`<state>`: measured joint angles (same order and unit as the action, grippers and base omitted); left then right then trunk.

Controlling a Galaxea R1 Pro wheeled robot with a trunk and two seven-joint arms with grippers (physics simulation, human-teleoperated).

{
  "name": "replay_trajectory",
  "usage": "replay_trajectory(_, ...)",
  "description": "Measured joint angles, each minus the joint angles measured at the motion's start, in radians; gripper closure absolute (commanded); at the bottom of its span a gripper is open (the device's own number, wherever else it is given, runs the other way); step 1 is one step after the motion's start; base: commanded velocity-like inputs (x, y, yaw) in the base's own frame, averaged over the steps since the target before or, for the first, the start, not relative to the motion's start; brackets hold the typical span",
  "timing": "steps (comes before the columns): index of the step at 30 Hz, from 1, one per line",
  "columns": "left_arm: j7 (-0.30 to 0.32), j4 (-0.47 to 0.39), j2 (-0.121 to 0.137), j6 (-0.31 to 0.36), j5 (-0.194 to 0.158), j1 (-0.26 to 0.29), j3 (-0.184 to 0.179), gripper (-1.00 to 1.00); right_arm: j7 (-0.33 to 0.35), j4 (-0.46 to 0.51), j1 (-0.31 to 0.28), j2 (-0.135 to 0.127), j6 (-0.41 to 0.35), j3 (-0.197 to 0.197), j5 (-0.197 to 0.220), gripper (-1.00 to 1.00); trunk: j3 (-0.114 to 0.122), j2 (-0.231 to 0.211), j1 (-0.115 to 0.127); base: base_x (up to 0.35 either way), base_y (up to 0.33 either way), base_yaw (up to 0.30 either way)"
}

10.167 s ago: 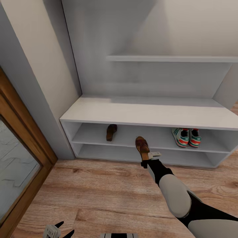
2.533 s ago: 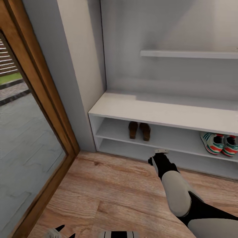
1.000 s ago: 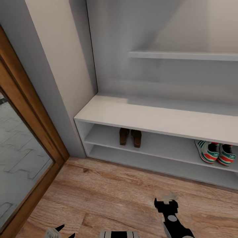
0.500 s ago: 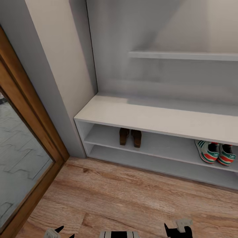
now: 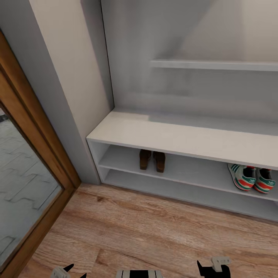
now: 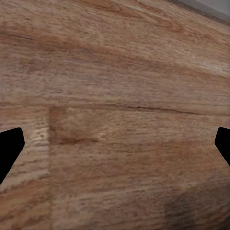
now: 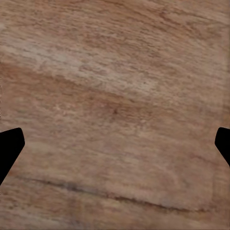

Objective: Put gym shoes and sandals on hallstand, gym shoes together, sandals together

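Right claw at 5 o'clock and left claw at 7 o'clock: both spread wide, empty, over bare corridor floor. Gym shoes: two, side by side on the hallstand upper tier, 3 o'clock; likely light, stiff-soled, best gripped at the heel collar. Sandals: two, paired at centre on the same tier; flat, thin, probably flexible, gripped by a strap.

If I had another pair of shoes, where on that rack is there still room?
On the middle shelf of the hallstand, between the sandals and the gym shoes, is a long bare stretch. The top board looks bare too. The far right end has only the gym shoes.
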<state>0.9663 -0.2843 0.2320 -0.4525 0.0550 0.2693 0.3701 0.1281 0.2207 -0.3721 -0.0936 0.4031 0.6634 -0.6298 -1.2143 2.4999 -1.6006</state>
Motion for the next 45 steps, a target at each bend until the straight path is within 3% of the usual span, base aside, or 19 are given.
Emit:
replay_trajectory(3, 0.0, 0.0, 0.0, 0.0, 0.0, 0.0, 0.0, -1.0, 0.0, -0.001, 0.0, 0.0, 0.0, 0.0, 0.0, -1.0, 0.004, 0.0, 0.001, 0.0, 0.0, -0.123)
replay_trajectory(33, -0.004, 0.003, 0.004, 0.001, 0.0, 0.0, 0.002, -1.0, -0.001, -0.003, 0.0, -0.001, 0.001, 0.0, 0.0, -1.0, 0.098, -0.21, 0.115, 0.0, 0.0, -0.275)
replay_trajectory(45, -0.122, 0.014, 0.004, -0.001, 0.0, -0.001, 0.061, -1.0, -0.001, -0.004, 0.001, -0.002, 0.003, 0.0, -0.001, -1.0, 0.141, -0.294, 0.161, 0.0, 0.0, -0.293)
